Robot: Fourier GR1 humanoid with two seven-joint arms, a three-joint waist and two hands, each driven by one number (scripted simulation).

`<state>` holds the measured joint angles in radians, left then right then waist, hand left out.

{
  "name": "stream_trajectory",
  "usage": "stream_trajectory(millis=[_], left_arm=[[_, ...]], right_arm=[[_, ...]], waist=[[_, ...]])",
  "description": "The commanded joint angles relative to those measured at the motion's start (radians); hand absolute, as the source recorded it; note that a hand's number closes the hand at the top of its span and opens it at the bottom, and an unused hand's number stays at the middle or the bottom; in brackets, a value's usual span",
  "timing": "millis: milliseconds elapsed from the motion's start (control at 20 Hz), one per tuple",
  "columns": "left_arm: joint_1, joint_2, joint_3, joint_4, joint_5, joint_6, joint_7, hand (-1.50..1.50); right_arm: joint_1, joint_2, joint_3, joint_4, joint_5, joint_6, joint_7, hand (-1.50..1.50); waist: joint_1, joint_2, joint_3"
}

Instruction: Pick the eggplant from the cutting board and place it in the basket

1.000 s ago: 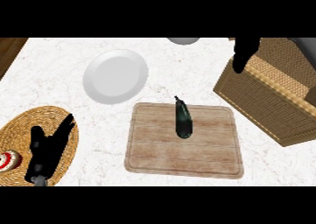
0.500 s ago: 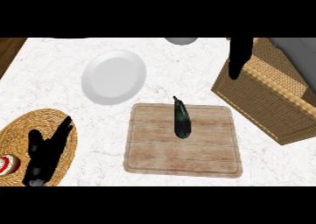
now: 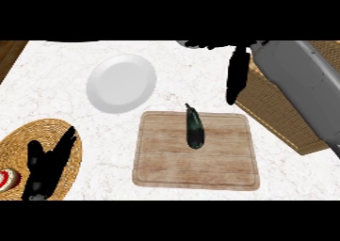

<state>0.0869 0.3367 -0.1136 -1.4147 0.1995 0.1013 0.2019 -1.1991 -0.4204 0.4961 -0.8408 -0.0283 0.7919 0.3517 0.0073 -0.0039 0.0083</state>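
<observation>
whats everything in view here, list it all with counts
eggplant: 1, dark purple-green, lying on the cutting board, stem end pointing away from the robot
cutting board: 1, light wood, centre of the counter
plate: 1, white, far left of the board
basket: 1, tan wicker, right side, partly behind the right forearm
placemat: 1, round woven tan, lower left
small round item: 1, red and white, on the placemat's left edge; cannot tell what it is
counter: 1, white marble
left hand: 1, black, open, over the placemat
right hand: 1, black, fingers straight, beyond the board beside the basket
right forearm: 1, grey, across the basket
</observation>
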Motion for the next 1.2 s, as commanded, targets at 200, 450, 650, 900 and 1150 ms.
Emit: stream_trajectory(millis=[200,450,650,900,1150], left_arm=[[0.031,-0.051,-0.021,0.055,-0.024,0.008,0.017,0.0],[-0.044,-0.044,-0.006,0.049,-0.019,0.0,0.112,0.0],[-0.002,-0.036,0.018,0.062,-0.019,-0.035,0.042,0.0],[0.043,-0.058,0.008,0.032,-0.046,-0.018,0.035,0.0],[0.039,-0.029,0.034,-0.064,-0.025,-0.042,0.113,0.0]], right_arm=[[0.111,0.088,0.058,-0.005,0.154,-0.076,-0.033,-1.5],[0.147,0.138,0.053,0.029,0.212,-0.101,-0.073,-1.5],[0.192,0.116,0.033,0.009,0.257,-0.107,-0.116,-1.5],[0.239,0.156,0.026,-0.014,0.311,-0.157,-0.12,-1.5],[0.274,0.203,0.019,-0.006,0.371,-0.181,-0.114,-1.5]], waist=[[0.004,0.007,-0.009],[0.001,0.008,-0.008],[-0.001,0.006,-0.008],[0.0,0.004,-0.008],[0.003,0.004,-0.008]])
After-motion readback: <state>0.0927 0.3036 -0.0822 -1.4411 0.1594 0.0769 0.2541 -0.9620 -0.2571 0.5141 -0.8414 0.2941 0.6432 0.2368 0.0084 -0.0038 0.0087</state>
